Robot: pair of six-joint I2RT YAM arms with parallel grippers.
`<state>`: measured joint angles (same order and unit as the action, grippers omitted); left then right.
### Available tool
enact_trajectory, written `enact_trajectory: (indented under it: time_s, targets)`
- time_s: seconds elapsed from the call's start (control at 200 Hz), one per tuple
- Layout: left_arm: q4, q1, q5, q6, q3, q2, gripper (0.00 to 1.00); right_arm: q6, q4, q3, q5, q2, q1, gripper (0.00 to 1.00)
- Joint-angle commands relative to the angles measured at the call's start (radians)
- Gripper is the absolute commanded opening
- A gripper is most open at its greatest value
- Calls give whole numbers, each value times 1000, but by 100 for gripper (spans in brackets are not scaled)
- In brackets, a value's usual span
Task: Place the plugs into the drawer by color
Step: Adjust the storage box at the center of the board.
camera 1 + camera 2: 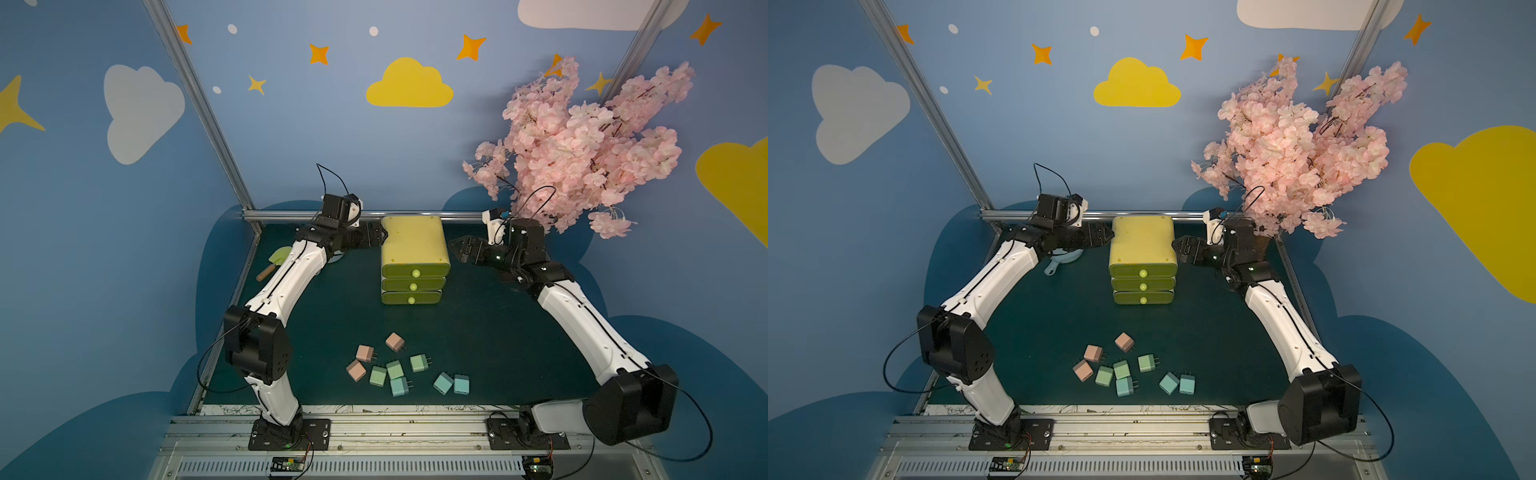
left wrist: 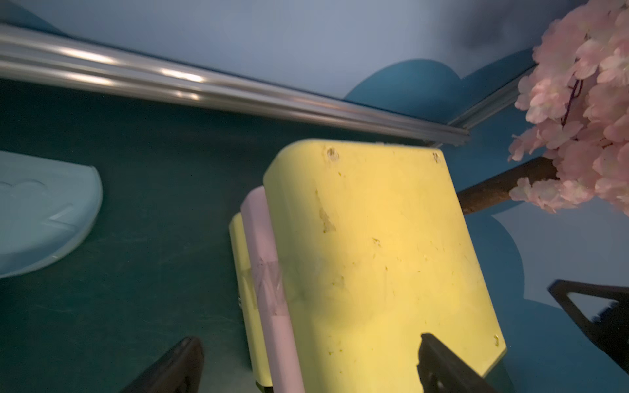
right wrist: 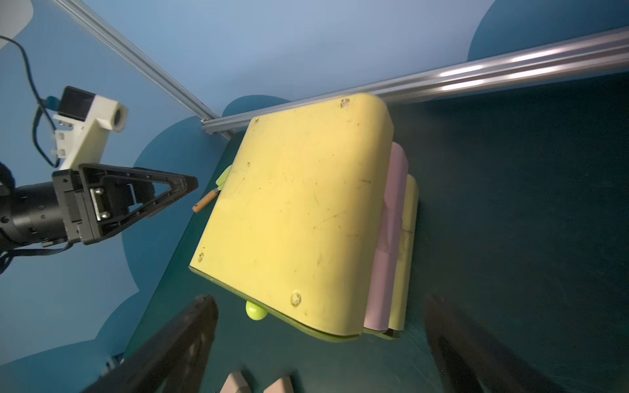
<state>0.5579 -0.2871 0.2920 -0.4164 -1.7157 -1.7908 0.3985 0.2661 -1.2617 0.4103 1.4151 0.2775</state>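
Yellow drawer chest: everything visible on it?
The drawer chest is scuffed yellow plastic, rounded corners, middle shell pink at the sides. Three olive drawers, all shut, each with a pale round knob. It stands upright on the green table near the back rail, between the open left gripper and right gripper; contact unclear.
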Motion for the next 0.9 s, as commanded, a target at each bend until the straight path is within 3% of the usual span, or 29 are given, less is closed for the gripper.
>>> enact_trajectory:
  time_s: [0.0,0.215,0.436,0.701,0.896]
  targets:
    - [79,14,164,-40,-38,-22,100,45,-20,-46,120,70,3,98]
    - [10,4,260,-91,53,-9,100,6,8,-126,130,222,26,97]
    - [7,-35,294,-68,85,21,100,-61,-31,-245,220,381,75,94]
    - [-36,-64,279,-62,195,126,99,-165,67,-537,272,581,158,92]
    - [-41,-69,244,-60,237,182,99,-229,201,-754,224,639,143,92]
